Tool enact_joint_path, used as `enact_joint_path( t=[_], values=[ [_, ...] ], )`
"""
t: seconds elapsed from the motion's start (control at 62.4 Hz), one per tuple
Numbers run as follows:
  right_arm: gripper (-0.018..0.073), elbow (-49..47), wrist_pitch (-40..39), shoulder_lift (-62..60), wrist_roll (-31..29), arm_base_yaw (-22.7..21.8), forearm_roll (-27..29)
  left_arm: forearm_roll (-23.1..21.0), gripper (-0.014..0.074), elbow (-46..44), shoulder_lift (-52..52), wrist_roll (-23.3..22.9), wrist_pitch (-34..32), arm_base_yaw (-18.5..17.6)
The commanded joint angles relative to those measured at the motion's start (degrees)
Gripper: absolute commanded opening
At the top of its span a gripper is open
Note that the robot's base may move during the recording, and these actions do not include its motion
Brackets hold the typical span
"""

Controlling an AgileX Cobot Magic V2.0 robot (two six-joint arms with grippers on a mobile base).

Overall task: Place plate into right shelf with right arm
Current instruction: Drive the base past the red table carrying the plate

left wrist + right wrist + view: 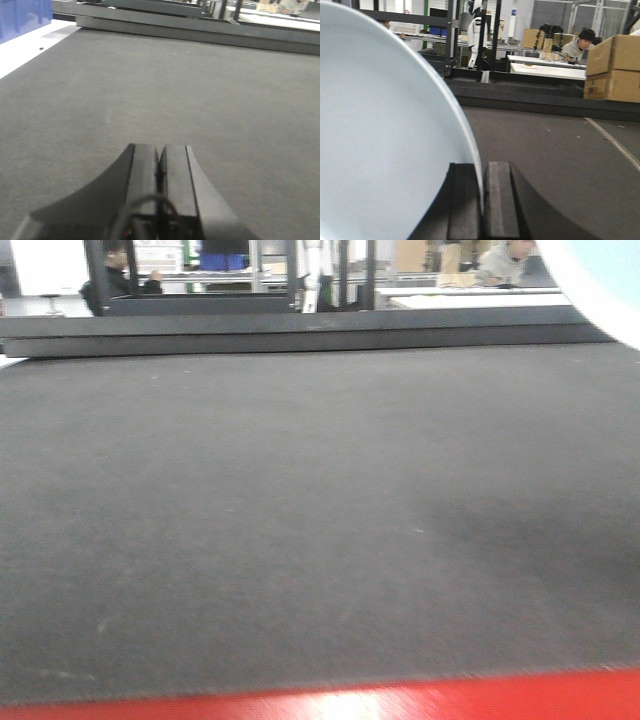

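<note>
Plate [385, 140]: white and glossy with a faint bluish cast. It stands on edge and fills the left half of my right wrist view, its rim running down between my two fingers. In the front view only a pale curve of it shows, in the upper right corner [600, 280], held up off the table over its far right part.
Right pincer [483, 172]: pinching the plate by the rim, one black finger on each face, with the plate's edge in the narrow slot between them.
Left pincer [160, 155]: fingers pressed together with nothing between them, low over the table and pointing toward its far edge.
Table [300, 520]: covered in a dark grey, finely textured mat with a few pale specks.
Ledge [300, 335]: a low dark step running along the table's far edge.
Red strip [350, 702]: along the table's near edge in the front view.
Blue crate [25, 17]: beyond the table's far left corner, seen from my left wrist.
Cardboard boxes [615, 67]: brown and stacked, beyond the table's far right side.
Person [580, 45]: dark-haired, in a grey hooded top, behind the table's far edge and just left of the boxes. Too blurred to tell more.
</note>
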Motion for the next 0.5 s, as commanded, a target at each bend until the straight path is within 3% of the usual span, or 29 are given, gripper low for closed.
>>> enact_joint_path(
  t=[0.0, 0.481],
  values=[
    [0.0054, -1.8, -5.3, 0.4, -0.3, -0.3, -0.2, -0.5, -0.0128, 0.6, -0.6, -0.4, -5.2, -0.1],
    [0.0054, -1.8, -5.3, 0.4, -0.3, -0.3, -0.2, -0.5, -0.0128, 0.6, -0.6, -0.4, -5.2, -0.1]
  ],
)
